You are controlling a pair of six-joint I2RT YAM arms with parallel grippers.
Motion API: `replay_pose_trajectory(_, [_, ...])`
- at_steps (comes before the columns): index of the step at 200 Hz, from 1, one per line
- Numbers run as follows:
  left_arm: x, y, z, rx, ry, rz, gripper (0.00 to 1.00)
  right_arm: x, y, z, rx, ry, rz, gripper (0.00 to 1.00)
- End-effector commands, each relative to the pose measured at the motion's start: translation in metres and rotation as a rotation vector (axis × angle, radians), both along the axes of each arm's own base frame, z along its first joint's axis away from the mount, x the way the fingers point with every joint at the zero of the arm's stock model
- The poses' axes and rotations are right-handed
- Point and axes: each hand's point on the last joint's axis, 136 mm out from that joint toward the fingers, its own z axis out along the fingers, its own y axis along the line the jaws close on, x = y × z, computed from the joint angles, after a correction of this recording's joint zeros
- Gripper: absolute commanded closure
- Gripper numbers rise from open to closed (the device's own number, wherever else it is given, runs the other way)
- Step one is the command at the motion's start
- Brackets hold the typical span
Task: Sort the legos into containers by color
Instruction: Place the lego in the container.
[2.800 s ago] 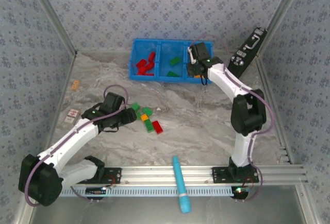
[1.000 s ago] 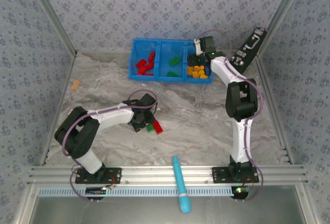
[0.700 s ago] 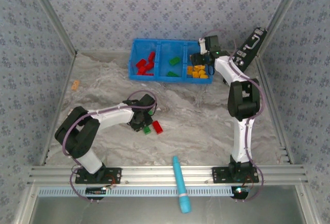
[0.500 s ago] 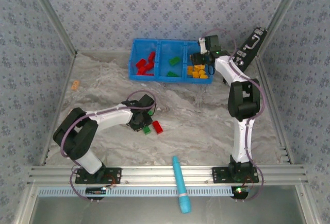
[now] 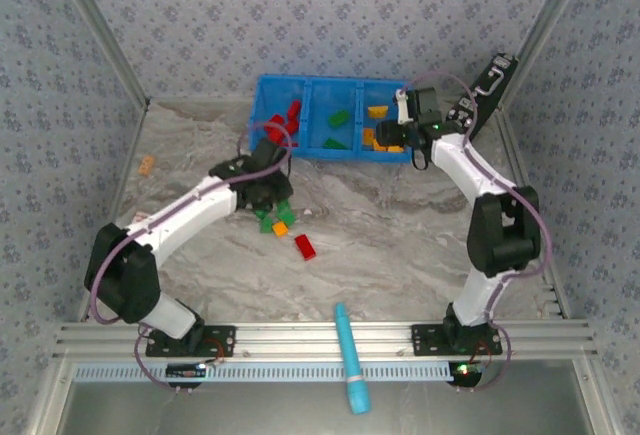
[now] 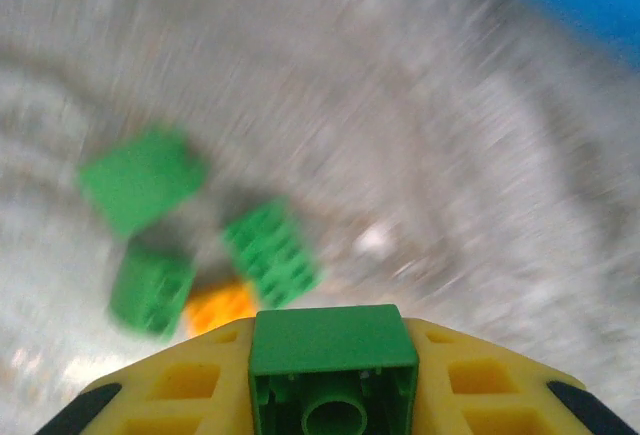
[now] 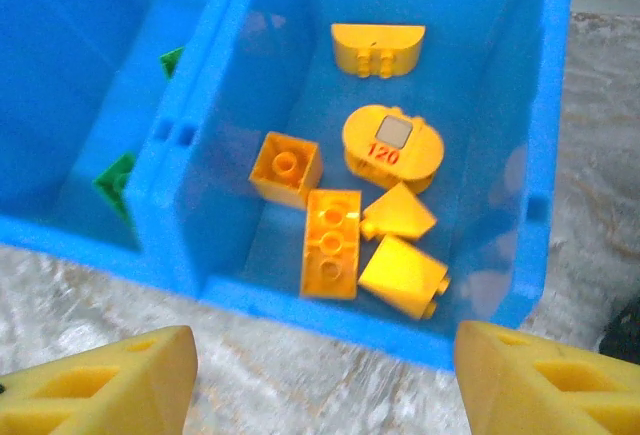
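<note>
Left wrist view: left end effector (image 6: 333,380) grips a green lego (image 6: 333,338).

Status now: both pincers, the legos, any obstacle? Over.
Left pincer shut on green lego. Right pincer open at near wall of bin's right compartment, yellow legos inside. Loose green, orange, red legos on table.

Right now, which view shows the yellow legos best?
Right wrist: six yellow legos lie close and sharp in the bin's end compartment. Top external shows them small, some tucked behind the right gripper.
</note>
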Motion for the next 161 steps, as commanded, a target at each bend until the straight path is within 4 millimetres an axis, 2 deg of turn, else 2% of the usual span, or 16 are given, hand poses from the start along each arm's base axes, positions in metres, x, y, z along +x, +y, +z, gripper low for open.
replay_pose_trajectory(1, [0.055, -0.016, 0.054, 0.010, -0.203, -0.087, 0.78, -0.027, 0.009, 0.018, 0.049, -0.037, -0.011, 0.29])
replay_pose_trajectory(23, [0.102, -0.051, 0.080, -0.024, -0.305, -0.160, 0.78, -0.060, 0.024, 0.014, 0.062, -0.015, 0.034, 0.29])
replay_pose_trajectory(27, [0.110, -0.058, 0.082, -0.032, -0.317, -0.171, 0.78, -0.064, 0.028, 0.017, 0.064, -0.020, 0.043, 0.30])
replay_pose_trajectory(29, [0.113, -0.061, 0.082, -0.036, -0.321, -0.177, 0.78, -0.071, 0.027, 0.008, 0.056, 0.002, 0.045, 0.29])
replay_pose_trajectory(33, [0.121, -0.067, 0.083, -0.046, -0.330, -0.187, 0.78, -0.078, 0.030, 0.003, 0.049, 0.014, 0.053, 0.29])
replay_pose_trajectory(43, [0.137, -0.084, 0.083, -0.069, -0.344, -0.210, 0.78, -0.094, 0.036, -0.001, 0.041, 0.028, 0.064, 0.29])
replay_pose_trajectory(57, [0.159, -0.105, 0.071, -0.086, -0.342, -0.235, 0.79, -0.115, 0.043, -0.008, 0.043, 0.051, 0.077, 0.29])
replay_pose_trajectory(70, [0.172, -0.119, 0.051, -0.084, -0.321, -0.252, 0.79, -0.132, 0.049, -0.012, 0.063, 0.072, 0.080, 0.29])
replay_pose_trajectory(73, [0.177, -0.123, 0.053, -0.091, -0.330, -0.254, 0.79, -0.136, 0.050, -0.013, 0.067, 0.079, 0.083, 0.29])
replay_pose_trajectory(85, [0.189, -0.135, 0.037, -0.083, -0.321, -0.271, 0.79, -0.153, 0.060, -0.013, 0.085, 0.097, 0.109, 0.29])
replay_pose_trajectory(119, [0.216, -0.151, 0.009, -0.005, -0.329, -0.293, 0.79, -0.199, 0.083, -0.014, 0.101, 0.143, 0.171, 0.29])
replay_pose_trajectory(146, [0.229, -0.154, 0.000, 0.076, -0.351, -0.311, 0.75, -0.234, 0.086, -0.021, 0.108, 0.200, 0.191, 0.25])
replay_pose_trajectory(161, [0.233, -0.155, -0.010, 0.103, -0.343, -0.315, 0.68, -0.249, 0.083, -0.024, 0.120, 0.221, 0.193, 0.24])
